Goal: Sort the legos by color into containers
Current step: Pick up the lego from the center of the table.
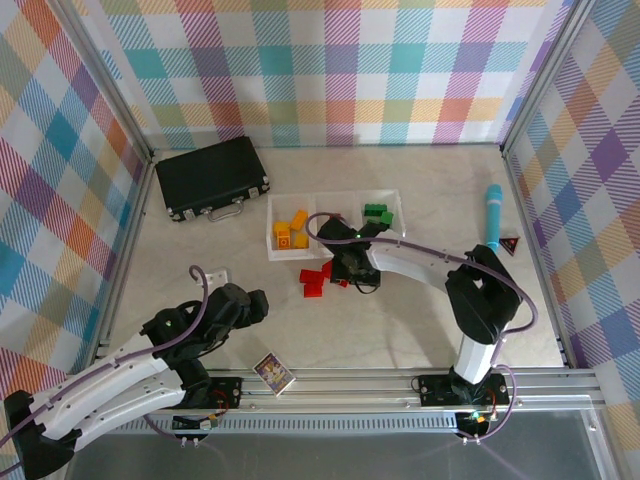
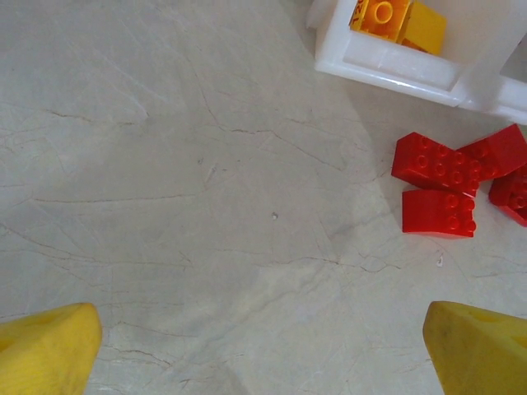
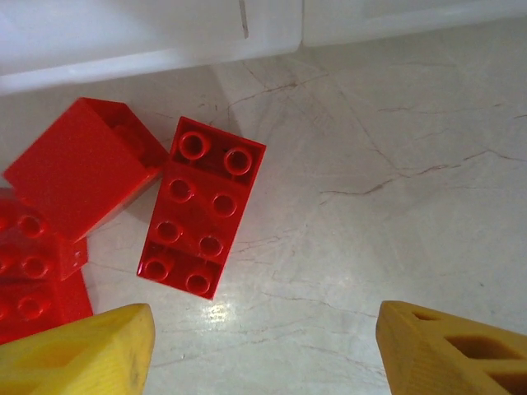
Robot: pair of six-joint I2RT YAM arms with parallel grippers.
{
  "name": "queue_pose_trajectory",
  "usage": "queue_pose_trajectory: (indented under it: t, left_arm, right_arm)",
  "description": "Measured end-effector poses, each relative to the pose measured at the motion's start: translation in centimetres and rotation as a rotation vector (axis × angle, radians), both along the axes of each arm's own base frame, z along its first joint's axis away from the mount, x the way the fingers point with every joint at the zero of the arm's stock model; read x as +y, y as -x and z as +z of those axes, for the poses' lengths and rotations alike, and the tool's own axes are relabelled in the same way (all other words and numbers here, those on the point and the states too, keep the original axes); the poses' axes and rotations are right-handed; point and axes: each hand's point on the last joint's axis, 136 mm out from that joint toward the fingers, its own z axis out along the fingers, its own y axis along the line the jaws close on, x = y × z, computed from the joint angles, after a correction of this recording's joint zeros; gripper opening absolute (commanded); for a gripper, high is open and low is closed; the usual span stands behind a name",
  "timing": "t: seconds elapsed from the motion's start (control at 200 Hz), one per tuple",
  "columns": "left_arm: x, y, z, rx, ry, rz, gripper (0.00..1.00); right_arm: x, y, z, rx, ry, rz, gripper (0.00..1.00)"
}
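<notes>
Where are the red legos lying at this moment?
In the top view the red legos lie clustered on the table, just on the near side of the containers, nearest the end holding the yellow legos.

Cannot read the card at lower centre of the top view, nor see all of the red legos and the containers under the right arm at mid-frame. In the left wrist view, loses the containers to the upper right edge, one red brick to the right edge. In the right wrist view, loses more red legos to the left edge
</notes>
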Motion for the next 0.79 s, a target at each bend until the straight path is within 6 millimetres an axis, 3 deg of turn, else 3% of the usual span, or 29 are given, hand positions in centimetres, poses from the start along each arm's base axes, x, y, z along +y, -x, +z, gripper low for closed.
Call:
queue_pose_trajectory:
  t: [0.425, 0.795]
  left_arm:
    - [0.4, 0.3, -0.1, 0.007, -0.009, 0.000, 1.00]
    - [0.5, 0.3, 0.2, -0.005, 0.000, 0.003, 1.00]
  right_arm:
    - [2.0, -1.0, -1.3, 0.011, -0.031, 0.005, 0.80]
    - [2.4, -1.2, -2.6, 0.020, -0.026, 0.006, 0.73]
